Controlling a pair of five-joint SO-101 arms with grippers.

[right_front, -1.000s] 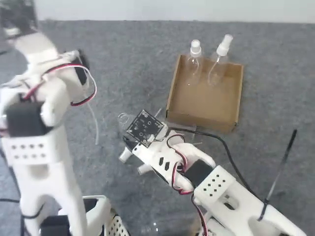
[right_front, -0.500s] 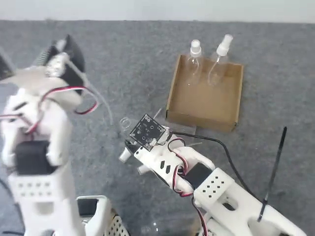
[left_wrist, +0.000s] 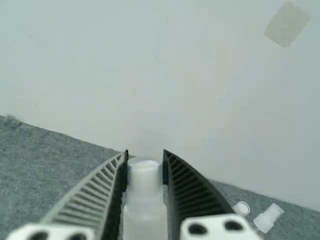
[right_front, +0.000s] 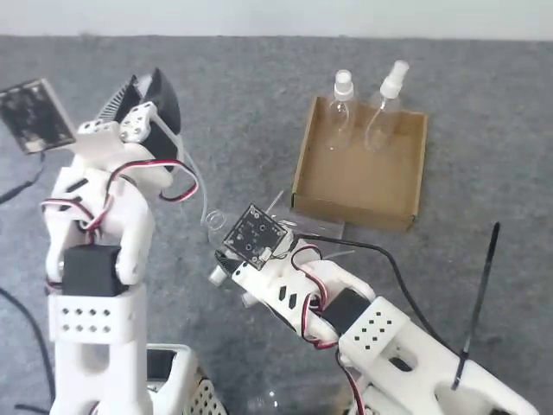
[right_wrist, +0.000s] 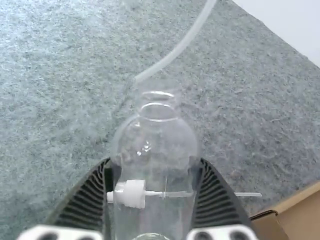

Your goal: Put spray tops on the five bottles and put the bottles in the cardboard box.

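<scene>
White spray top (left_wrist: 145,190) swung, clear bottle (right_wrist: 152,145) (round-shouldered)

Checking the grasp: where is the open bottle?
The open bottle is held in the right gripper, just left of the cardboard box's near corner in the high view, its mouth beside the spray tube.

Robotics lab: grey felt mat (right_front: 226,104), white wall (left_wrist: 150,75)

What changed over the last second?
The left gripper, shut on a spray top, turned and swung its dip tube toward the mouth of the bottle in the right gripper. The right gripper barely shifted; the cardboard box and its two capped bottles stayed put.
</scene>
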